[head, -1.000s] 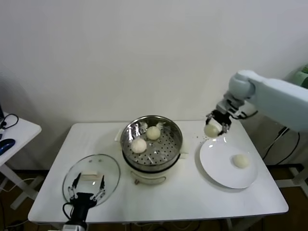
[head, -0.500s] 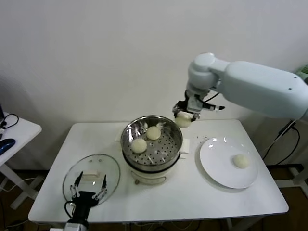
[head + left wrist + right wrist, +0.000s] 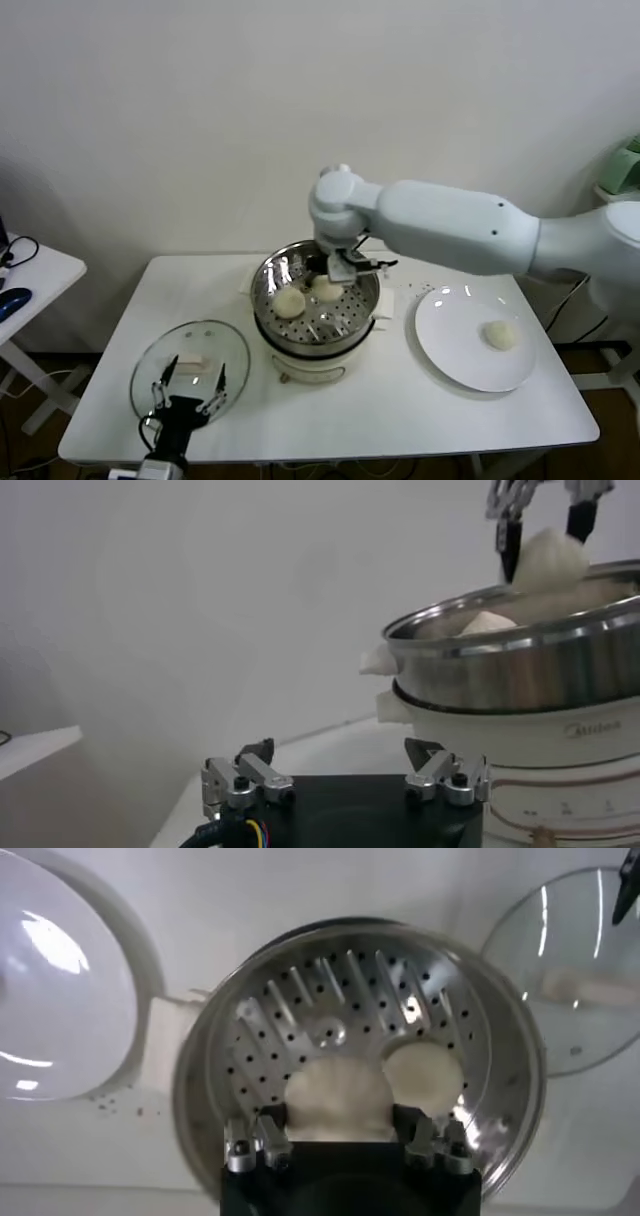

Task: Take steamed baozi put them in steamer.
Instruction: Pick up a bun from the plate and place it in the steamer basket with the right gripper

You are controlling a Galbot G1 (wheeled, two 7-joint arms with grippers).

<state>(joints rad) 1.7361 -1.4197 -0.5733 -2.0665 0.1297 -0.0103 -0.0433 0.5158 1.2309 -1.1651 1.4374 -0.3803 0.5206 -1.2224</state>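
My right gripper point(image 3: 330, 274) reaches over the steamer point(image 3: 310, 362), a steel pot with a perforated floor on a cream base. It is shut on a baozi point(image 3: 326, 289), which it holds at about the height of the rim. In the right wrist view the held baozi point(image 3: 340, 1088) sits between the fingers of the gripper point(image 3: 338, 1116), over the pot point(image 3: 190, 1098). A second baozi point(image 3: 289, 302) lies on the floor beside it and shows in the right wrist view point(image 3: 425, 1073). Another baozi point(image 3: 500, 335) lies on the white plate point(image 3: 450, 350). My left gripper point(image 3: 188, 395) is open and empty over the glass lid.
The round glass lid point(image 3: 190, 365) lies flat at the table's front left. The plate is right of the steamer. A small side table point(image 3: 30, 275) stands at the far left. In the left wrist view the steamer wall point(image 3: 520, 670) rises close ahead.
My right arm has swung left from above the plate, carrying the baozi over the steamer rim. The left arm has moved slightly to the right.
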